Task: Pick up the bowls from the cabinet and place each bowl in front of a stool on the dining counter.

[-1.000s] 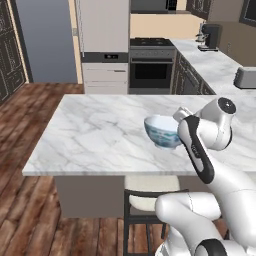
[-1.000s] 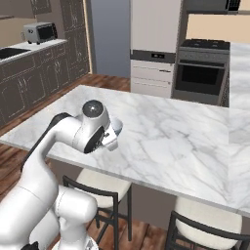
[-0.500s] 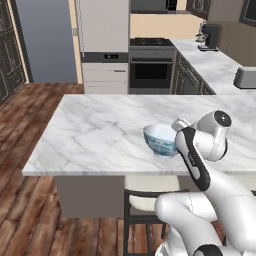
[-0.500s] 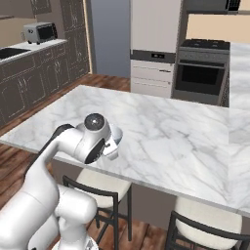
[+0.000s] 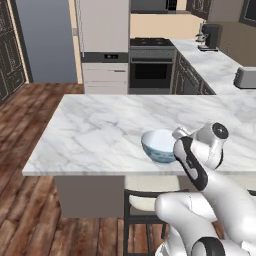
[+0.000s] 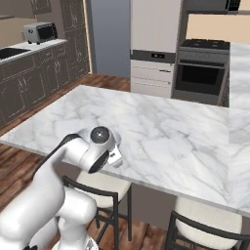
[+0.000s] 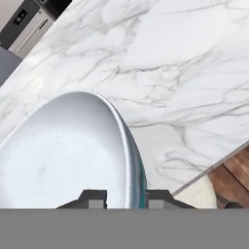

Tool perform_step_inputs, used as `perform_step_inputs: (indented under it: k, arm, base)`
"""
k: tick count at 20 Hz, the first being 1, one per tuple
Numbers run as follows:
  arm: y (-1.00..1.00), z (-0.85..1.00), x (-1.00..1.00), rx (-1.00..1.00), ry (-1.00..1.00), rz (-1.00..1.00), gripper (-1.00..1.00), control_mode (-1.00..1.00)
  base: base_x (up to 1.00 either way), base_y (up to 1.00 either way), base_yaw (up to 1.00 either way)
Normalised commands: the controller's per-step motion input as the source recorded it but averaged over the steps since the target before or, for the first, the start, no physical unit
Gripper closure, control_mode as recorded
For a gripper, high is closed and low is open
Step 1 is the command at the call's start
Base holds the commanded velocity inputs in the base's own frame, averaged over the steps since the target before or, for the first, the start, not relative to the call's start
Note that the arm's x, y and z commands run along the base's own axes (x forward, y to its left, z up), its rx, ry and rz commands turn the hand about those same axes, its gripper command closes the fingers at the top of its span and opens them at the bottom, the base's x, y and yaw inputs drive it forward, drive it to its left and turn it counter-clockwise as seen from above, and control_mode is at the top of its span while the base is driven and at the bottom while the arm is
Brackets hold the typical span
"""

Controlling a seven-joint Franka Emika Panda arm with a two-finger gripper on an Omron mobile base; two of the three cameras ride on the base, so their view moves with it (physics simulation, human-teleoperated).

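While you view the scene, the white arm folds low over the white grey-veined marble dining counter [image 5: 100, 130], its gripper [image 7: 126, 198] clenched on the rim of the round white blue-patterned porcelain bowl [image 5: 159, 146], which sits mouth-up near the counter's front edge, above a cream-cushioned stool [image 5: 145, 200].

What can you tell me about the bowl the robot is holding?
The bowl is round and white, with blue-teal patterns outside and a plain pale inside, like porcelain. It is upright and empty, low over the dining counter near its front edge, above a stool. The gripper is shut on its rim, one finger inside and one outside.
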Motion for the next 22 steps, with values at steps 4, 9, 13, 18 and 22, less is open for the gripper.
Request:
perform_step_inputs:
  k: [4,9,13,18,22]
  arm:
    - [-0.14,-0.24,0.37,0.0,-0.02,0.0,1.0,-1.0]
    - [-0.18,-0.08,0.51,0.0,-0.01,0.0,1.0,-1.0]
    - [-0.12,0.0,0.36,0.0,-0.01,0.0,1.0,-1.0]
    - [0.0,0.13,0.0,-0.05,-0.07,0.0,1.0,-1.0]
    - [0.0,0.17,0.0,-0.12,-0.17,0.0,-1.0,-1.0]
  base:
    - [0.0,0.0,0.0]
    - [0.0,0.0,0.0]
    - [0.0,0.0,0.0]
    - [0.0,0.0,0.0]
    - [0.0,0.0,0.0]
